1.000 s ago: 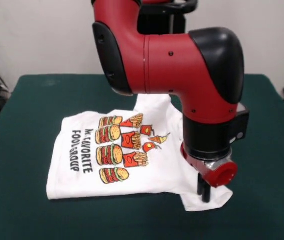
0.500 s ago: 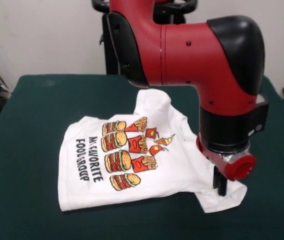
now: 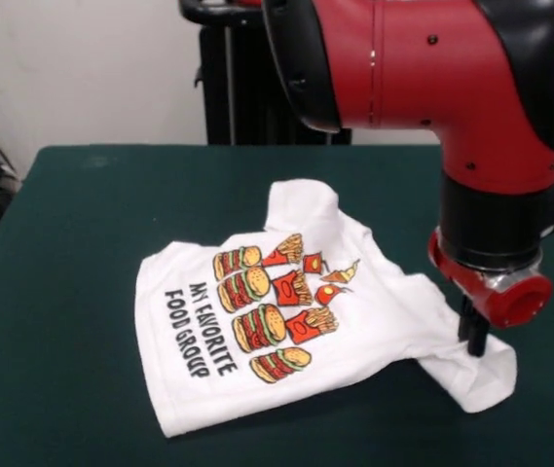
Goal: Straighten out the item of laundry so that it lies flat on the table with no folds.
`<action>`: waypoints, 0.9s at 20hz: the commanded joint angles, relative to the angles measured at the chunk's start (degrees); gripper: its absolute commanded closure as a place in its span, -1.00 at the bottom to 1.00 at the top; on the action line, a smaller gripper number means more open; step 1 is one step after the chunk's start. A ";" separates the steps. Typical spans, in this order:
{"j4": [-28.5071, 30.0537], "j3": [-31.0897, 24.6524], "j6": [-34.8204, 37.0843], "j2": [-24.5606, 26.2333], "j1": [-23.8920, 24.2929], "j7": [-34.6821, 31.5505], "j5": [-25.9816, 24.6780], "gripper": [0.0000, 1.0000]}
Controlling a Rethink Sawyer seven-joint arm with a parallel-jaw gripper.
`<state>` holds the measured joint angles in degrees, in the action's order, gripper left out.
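The pincer (image 3: 474,338) is down at the right side of the shirt, its dark tips clamped on the white cloth of a sleeve.

Now from the left: bare green table (image 3: 53,292) first, a broad stretch of it. Then the T-shirt (image 3: 257,389), lying front side up and turned at an angle, its lower hem toward the left and near edge. The black lettering "MY FAVORITE FOOD GROUP" runs diagonally along the left part of the chest (readable, all four words), and just right of it sit the rows of burgers, fries and drinks.

Further right, the other sleeve sticks out toward the far side of the table, not lying flat. Creases run from the print toward the right sleeve, which stretches out in a taut tongue under the pincer, its end lying on the felt. Above all this hangs the red and black arm (image 3: 471,68), filling the upper right.
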<state>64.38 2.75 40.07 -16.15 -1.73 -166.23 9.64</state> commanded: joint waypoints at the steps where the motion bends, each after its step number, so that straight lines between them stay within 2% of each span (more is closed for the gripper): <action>1: -0.83 3.94 5.74 2.41 -4.53 -25.22 7.37 1.00; 9: -4.45 6.19 4.46 6.29 -6.63 -26.16 11.25 1.00; 16: -6.49 9.56 5.21 8.23 -7.24 -24.97 11.42 1.00; 17: -6.24 9.97 4.45 8.23 -7.32 -23.68 11.74 -1.00; 18: -5.57 9.69 3.61 7.85 -7.18 -23.51 11.98 -1.00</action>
<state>58.48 11.35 40.40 -9.75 -6.91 -174.40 18.77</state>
